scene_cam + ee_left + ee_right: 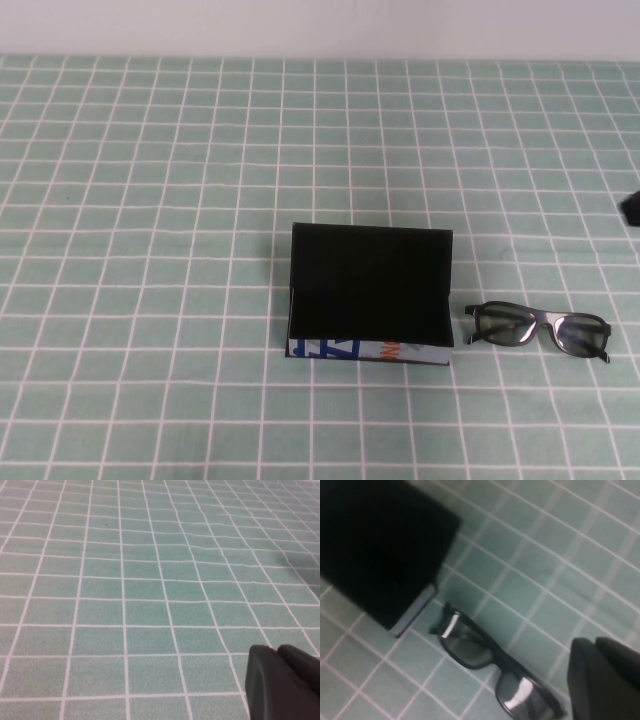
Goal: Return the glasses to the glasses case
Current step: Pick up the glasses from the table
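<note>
Right up against my right wrist lens sits a dark slab of the right gripper (605, 680), and I can't tell how its fingers stand from this; nothing is in it that I can see. Just beyond it, close under that claw, lie the glasses (485, 665), black frame, dark tinted lenses catching a bit of glare, flat on the tablecloth (545, 565). One step further out from the claw, past the far end of the glasses, is the glasses case (380, 545), a black box; the frame's end sits just beside the case's corner and I see a thin strip of cloth between them.

From the high view, only a black sliver of the right gripper (630, 208) shows at the right edge, up and away from the glasses (538, 330), not touching them. The glasses case (370, 290) is on the far side of the glasses from that claw, near the middle of the green white-gridded tablecloth (150, 200), its black flap tilted up and the white front edge with blue and orange print facing me.

Over on my left wrist feed, the left gripper (282, 685) is a dark lump in the corner over bare green checks; its opening I can't tell, and neither task item is near it.
</note>
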Robot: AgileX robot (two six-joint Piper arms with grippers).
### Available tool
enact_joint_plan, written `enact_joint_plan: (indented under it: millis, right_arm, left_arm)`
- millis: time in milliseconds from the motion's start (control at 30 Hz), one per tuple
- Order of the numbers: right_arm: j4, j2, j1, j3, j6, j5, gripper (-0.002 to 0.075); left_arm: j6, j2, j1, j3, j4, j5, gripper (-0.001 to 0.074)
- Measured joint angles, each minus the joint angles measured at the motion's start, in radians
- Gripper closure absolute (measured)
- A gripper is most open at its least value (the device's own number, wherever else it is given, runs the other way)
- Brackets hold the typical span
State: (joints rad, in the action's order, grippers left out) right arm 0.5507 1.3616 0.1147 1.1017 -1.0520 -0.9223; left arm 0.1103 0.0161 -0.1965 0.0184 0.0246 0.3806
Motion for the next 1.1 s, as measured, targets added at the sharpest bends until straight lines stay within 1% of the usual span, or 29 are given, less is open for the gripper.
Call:
enact_joint_plan:
  millis: [67,133,233,300,367,467,533,567,633,800,1100]
  right_arm:
    - [0.046,0.03,-0.002,0.001,-0.136,-0.027,0.0739]
    - [0.031,0.057,-0.026,0.002,-0.211,-0.039,0.0739]
    - [-0.095,0.088,-0.088,0.006,-0.233,-0.033,0.0727]
    - [-0.176,0.107,-0.138,0.006,-0.208,-0.014,0.0695]
    - [-0.245,0.13,-0.194,0.006,-0.186,0.019,0.0625]
    - [-0.315,0.168,-0.266,0.007,-0.175,0.063,0.0473]
    - [-0.346,0.195,-0.293,0.007,-0.174,0.079,0.0388]
    - [-0.35,0.212,-0.3,0.007,-0.173,0.086,0.0354]
    - [-0.357,0.244,-0.305,0.007,-0.171,0.091,0.0318]
    - [-0.403,0.317,-0.307,0.007,-0.171,0.11,0.0291]
    - [-0.46,0.4,-0.307,0.007,-0.171,0.18,0.0291]
  left_arm:
    - [0.0,0.0,0.0,0.0,0.0,0.0,0.0737]
    - [0.0,0.0,0.0,0.0,0.0,0.0,0.0737]
    - [0.0,0.0,0.0,0.002,0.0,0.0,0.0737]
    - [0.0,0.0,0.0,0.0,0.0,0.0,0.0737]
    - [0.0,0.0,0.0,0.0,0.0,0.0,0.0737]
    - [0.0,0.0,0.0,0.0,0.0,0.0,0.0737]
    - [0.0,0.0,0.0,0.0,0.0,0.0,0.0737]
    - [0.0,0.0,0.0,0.0,0.0,0.0,0.0737]
    - [0.0,0.0,0.0,0.0,0.0,0.0,0.0737]
    - [0.0,0.0,0.0,0.0,0.0,0.0,0.0737]
    - [0.0,0.0,0.0,0.0,0.0,0.0,0.0737]
